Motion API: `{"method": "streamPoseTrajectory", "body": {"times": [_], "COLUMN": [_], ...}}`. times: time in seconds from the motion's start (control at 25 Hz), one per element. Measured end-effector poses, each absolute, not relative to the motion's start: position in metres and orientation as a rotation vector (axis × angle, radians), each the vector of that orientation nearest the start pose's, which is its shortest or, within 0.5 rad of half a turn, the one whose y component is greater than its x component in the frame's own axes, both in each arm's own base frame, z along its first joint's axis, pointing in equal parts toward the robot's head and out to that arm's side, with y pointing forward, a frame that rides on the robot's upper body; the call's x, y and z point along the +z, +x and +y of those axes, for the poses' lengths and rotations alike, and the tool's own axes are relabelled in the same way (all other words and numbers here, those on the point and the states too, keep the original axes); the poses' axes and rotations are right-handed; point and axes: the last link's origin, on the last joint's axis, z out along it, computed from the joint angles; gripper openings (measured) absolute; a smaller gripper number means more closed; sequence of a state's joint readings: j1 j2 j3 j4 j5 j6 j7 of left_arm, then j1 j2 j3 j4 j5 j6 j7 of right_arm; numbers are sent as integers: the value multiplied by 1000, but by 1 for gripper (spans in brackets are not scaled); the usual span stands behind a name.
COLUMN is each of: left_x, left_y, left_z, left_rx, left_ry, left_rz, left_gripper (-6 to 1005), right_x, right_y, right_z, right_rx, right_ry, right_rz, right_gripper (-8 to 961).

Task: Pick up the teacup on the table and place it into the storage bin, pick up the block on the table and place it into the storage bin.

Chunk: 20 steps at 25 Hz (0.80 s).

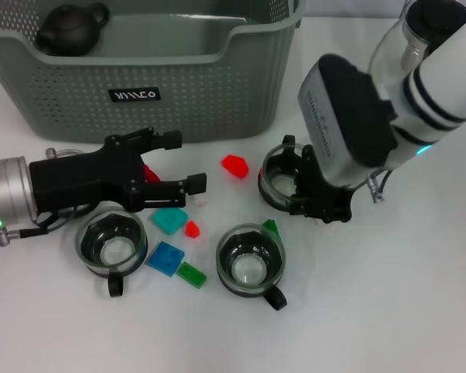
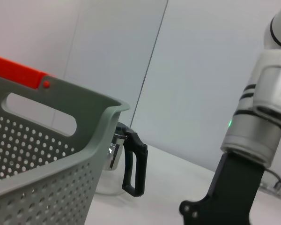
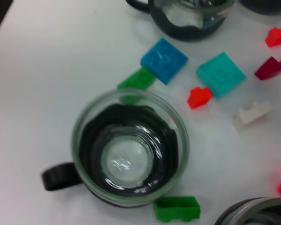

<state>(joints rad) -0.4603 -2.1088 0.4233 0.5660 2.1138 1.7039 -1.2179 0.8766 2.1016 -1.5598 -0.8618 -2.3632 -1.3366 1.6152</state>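
Glass teacups number three on your white desk (image 1: 388, 311): one at front left (image 1: 111, 245), one at front centre (image 1: 251, 259) and one (image 1: 283, 177) under the right gripper (image 1: 311, 194), while small blocks lie between them — four red (image 1: 235, 165), two green (image 1: 191, 274), a teal (image 1: 170, 221), a blue (image 1: 165, 257) and a white one (image 3: 252, 114). Your left gripper (image 1: 182, 163) hovers low over the blocks with its jaws wide and empty; the right one sits at the rear cup's rim, and you cannot tell how its jaws stand. Behind them the bin (image 1: 140, 85) holds one dark teapot (image 1: 70, 29), and a glass carafe (image 2: 119, 161) stands just beside it.
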Motion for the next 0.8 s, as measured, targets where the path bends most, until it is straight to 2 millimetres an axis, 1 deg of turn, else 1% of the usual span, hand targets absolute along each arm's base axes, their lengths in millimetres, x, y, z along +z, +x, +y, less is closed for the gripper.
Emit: {"method": "streamPoseTrajectory", "body": {"times": [0.16, 0.28, 0.44, 0.52, 0.6, 0.72, 0.8], "left_x": [-4, -3, -2, -1, -1, -1, -1], "left_y": [-292, -297, -299, -300, -301, -301, -302], "left_z": [282, 277, 274, 273, 273, 274, 275], "left_rx": [-874, -861, -856, -854, -852, -842, -835], "left_ry": [-2654, -2658, -2654, -2651, -2650, -2646, -2644], "left_rz": [-679, -687, -682, -672, -665, -656, -642], "left_gripper": [947, 947, 947, 947, 947, 947, 947], "right_x": [-73, -55, -27, -15, -7, 1, 5], "right_y": [136, 129, 109, 90, 72, 38, 17], "right_z": [362, 360, 356, 352, 349, 345, 347], "right_rx": [-516, -481, -434, -382, -323, -167, -52], "right_ry": [-3144, -3166, -3181, -3196, -3220, -3256, -3250], "right_rz": [-374, -297, -231, -231, -242, -300, -346], "right_gripper": [58, 58, 58, 58, 58, 57, 57]}}
